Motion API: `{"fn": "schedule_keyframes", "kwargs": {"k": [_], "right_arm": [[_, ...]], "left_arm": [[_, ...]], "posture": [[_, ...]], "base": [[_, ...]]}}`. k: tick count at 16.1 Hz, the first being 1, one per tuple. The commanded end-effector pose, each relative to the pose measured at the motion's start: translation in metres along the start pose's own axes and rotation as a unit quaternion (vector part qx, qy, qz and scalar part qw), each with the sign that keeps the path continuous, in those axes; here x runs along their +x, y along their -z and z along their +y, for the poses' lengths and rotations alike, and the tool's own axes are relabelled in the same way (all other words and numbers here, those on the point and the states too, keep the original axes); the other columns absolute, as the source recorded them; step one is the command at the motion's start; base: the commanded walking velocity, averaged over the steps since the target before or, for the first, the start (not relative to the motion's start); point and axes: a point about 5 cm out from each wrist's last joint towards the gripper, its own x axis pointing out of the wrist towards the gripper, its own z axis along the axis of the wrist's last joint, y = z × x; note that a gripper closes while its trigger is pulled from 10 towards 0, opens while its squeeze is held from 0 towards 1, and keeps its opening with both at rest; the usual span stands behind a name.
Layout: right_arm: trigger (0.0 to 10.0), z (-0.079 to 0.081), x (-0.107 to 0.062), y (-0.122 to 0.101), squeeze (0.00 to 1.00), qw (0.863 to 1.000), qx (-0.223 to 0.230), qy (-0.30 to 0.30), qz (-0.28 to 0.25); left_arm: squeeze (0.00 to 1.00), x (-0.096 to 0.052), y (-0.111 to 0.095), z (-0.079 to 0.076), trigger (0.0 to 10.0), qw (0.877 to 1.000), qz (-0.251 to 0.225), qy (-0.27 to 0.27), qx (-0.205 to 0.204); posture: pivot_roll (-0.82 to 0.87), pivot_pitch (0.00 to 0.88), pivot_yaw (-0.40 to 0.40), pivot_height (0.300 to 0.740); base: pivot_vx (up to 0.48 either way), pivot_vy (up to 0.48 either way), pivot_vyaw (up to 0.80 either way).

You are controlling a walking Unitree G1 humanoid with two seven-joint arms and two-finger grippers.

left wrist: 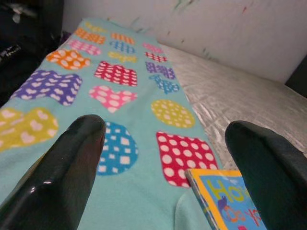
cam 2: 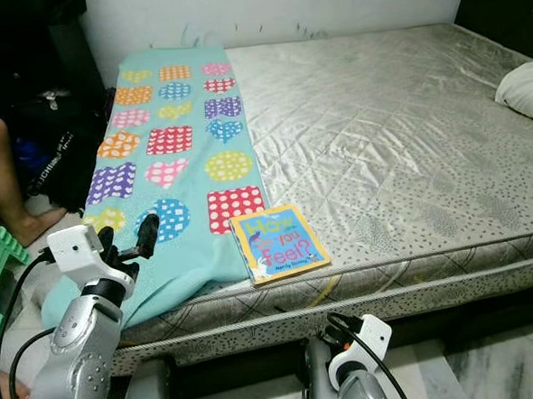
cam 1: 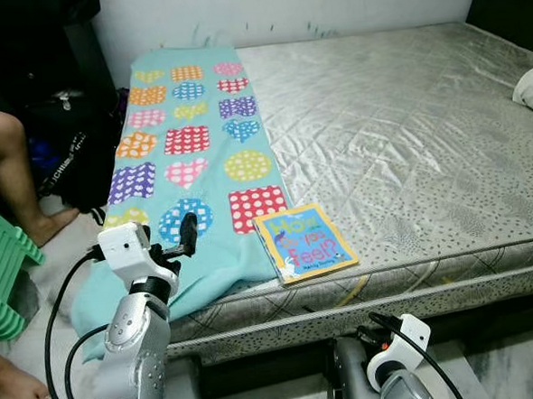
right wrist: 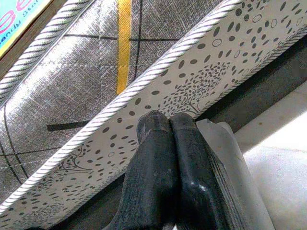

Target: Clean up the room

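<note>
On mattress [cam 1: 407,128], heart-print blanket [cam 1: 191,150], book [cam 1: 304,242]

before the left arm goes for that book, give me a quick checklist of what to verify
1. Left gripper open: ok, its fingers stand wide apart in the left wrist view.
2. Left gripper holds nothing: ok, only the blanket and the book show between the fingers.
3. Book free to grasp: ok, it lies flat by the near edge of the mattress with nothing on it, one edge against the blanket.
4. Gripper lined up with book: not ok, it hangs over the blanket, left of the book.
5. Right gripper out of the way: ok, shut and low beside the mattress side.
6. Person's leg clear of the path: ok, it is off to the left of the bed.
</note>
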Motion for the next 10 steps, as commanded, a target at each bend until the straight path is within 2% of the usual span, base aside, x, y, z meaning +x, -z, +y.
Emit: {"fn": "schedule_keyframes", "kwargs": {"k": [1,6,10], "right_arm": [[10.0,0.1492,-0.0156,-0.1655,0.00,0.912,-0.246,-0.136,-0.300],[10.0,0.1495,-0.0137,-0.1730,0.00,0.913,-0.235,-0.128,-0.307],[10.0,0.1496,-0.0136,-0.1730,0.00,0.913,-0.235,-0.129,-0.307]], "left_arm": [[0.00,0.0017,-0.0002,-0.0012,10.0,1.000,-0.002,0.000,0.004],[0.00,0.0041,0.0017,-0.0019,10.0,1.000,-0.007,0.003,0.004],[0.00,0.0041,0.0017,-0.0019,10.0,1.000,-0.007,0.003,0.004]], "posture": [[-0.09,0.000,0.000,0.551],[-0.09,0.000,0.000,0.598],[-0.09,0.000,0.018,0.602]], "base": [[0.000,0.000,0.00],[0.000,0.000,0.00],[0.000,0.000,0.00]]}}
